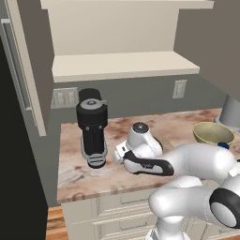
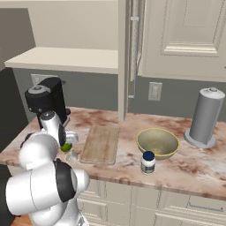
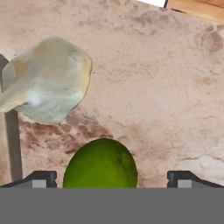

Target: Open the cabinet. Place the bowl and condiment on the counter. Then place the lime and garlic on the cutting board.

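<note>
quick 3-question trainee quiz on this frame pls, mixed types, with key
1. True or false: the bowl and jar are already on the counter.
2. Which item sits between the open gripper fingers: A garlic, B lime, C jar?
3. Fill in: the cutting board has ___ on it.

Key: 1 true. 2 B. 3 nothing.

Arm hides most of lime (image 2: 66, 147); frame edge crops cutting board (image 3: 197, 8).

Black coffee machine (image 1: 92, 126), paper-towel roll (image 2: 205, 115)
</note>
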Tool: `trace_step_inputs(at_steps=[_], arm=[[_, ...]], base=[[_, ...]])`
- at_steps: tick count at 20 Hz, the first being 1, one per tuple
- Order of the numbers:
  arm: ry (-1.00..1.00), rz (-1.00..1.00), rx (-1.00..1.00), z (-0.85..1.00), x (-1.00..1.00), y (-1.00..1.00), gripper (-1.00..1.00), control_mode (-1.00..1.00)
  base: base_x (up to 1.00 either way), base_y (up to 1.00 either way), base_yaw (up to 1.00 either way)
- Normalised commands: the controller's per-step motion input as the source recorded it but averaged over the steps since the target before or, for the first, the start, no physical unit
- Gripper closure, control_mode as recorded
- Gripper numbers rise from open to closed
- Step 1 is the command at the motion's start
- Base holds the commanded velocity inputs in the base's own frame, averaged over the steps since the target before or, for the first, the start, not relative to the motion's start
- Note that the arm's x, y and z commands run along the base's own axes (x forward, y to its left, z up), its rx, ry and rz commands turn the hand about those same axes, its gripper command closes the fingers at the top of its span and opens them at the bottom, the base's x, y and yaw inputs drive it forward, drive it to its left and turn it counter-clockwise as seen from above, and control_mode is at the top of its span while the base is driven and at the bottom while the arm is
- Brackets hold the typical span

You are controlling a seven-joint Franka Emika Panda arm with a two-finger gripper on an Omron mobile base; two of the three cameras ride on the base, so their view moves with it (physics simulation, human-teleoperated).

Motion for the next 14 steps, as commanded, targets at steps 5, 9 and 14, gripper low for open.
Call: trace_step_inputs(at_steps=[5, 9, 14], arm=[[-0.05, 0.0, -0.04, -0.29, 0.01, -0.02, -1.0, -1.0], [-0.06, 0.0, -0.04, -0.25, 0.1, -0.08, -1.0, -1.0], [-0.07, 0.0, -0.04, -0.17, 0.16, -0.16, -1.0, -1.0]], base=[[0.0, 0.0, 0.0], [0.0, 0.0, 0.0], [0.0, 0.0, 0.0]])
